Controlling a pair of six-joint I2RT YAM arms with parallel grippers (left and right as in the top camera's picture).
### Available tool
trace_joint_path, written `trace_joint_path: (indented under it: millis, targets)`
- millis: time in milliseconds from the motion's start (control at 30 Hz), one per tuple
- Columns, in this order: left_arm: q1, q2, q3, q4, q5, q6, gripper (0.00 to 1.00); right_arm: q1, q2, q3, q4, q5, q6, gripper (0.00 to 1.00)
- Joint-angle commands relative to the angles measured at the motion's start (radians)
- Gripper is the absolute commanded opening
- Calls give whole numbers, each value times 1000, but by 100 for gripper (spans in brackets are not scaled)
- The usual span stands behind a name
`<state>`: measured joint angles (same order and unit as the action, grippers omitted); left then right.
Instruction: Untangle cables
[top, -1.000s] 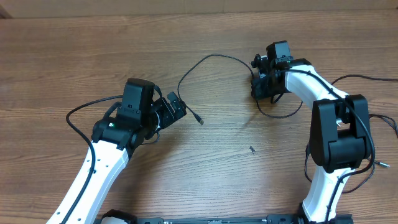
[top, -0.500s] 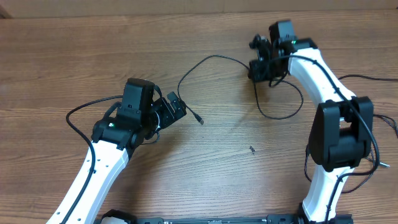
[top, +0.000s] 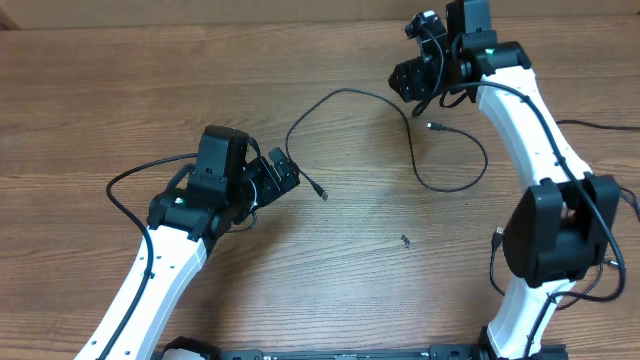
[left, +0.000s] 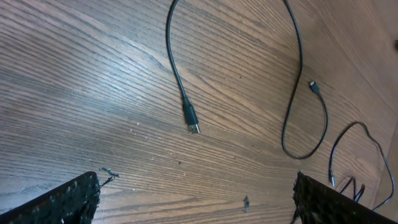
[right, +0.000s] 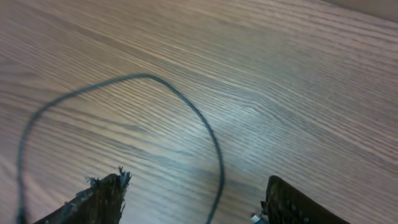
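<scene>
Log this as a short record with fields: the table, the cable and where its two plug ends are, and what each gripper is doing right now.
surface: wooden table
cable: thin black cable, apparently one strand, lying loose in open curves, not crossing itself
first plug end: on the wood, just in front of the left gripper
second plug end: on the wood, near the right gripper
left gripper: open, nothing between the fingers
right gripper: fingers apart, gripping nothing; its view is blurred
</scene>
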<state>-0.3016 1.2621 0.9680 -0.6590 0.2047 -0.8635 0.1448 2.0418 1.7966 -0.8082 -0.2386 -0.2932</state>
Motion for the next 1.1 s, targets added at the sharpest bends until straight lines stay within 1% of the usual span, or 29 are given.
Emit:
trace_joint_path:
  millis: [0, 133, 200, 267, 367, 400, 533, 600, 733, 767, 800, 933, 1067]
  targets:
    - [-6, -6, 9, 1, -6, 4, 100, 0, 71, 0, 4, 37, -97, 72]
    - [-6, -6, 9, 1, -6, 4, 100, 0, 129, 0, 3, 40, -147, 71]
    - [-6, -6, 9, 1, -6, 4, 99, 0, 151, 0, -2, 40, -177, 68]
    - [-6, -6, 9, 1, -6, 4, 100, -2, 192, -1, -9, 43, -215, 68]
    - [-6, -6, 9, 1, -6, 4, 100, -5, 243, -2, -10, 48, -214, 44]
    - [-6, -6, 9, 1, -6, 4, 100, -5, 246, -2, -10, 48, -214, 41]
    - [-6, -6, 9, 1, -5, 4, 100, -5, 273, -11, -9, 64, -214, 41]
    - [-6, -6, 9, 1, -6, 4, 100, -5, 279, -11, -9, 66, -214, 39]
    - [-6, -6, 9, 1, -6, 4, 100, -5, 280, -11, -8, 66, -214, 13]
    - [-6, -6, 9, 1, -5, 4, 100, -5, 283, -11, -8, 66, -214, 5]
    - [-6, -6, 9, 1, -6, 4, 100, -5, 292, -11, -8, 66, -214, 4]
    - [-6, -6, 9, 1, -6, 4, 99, -5, 338, -11, -11, 66, -213, 4]
    - [-6, -6, 9, 1, -6, 4, 100, -5, 344, -10, -5, 62, -202, 4]
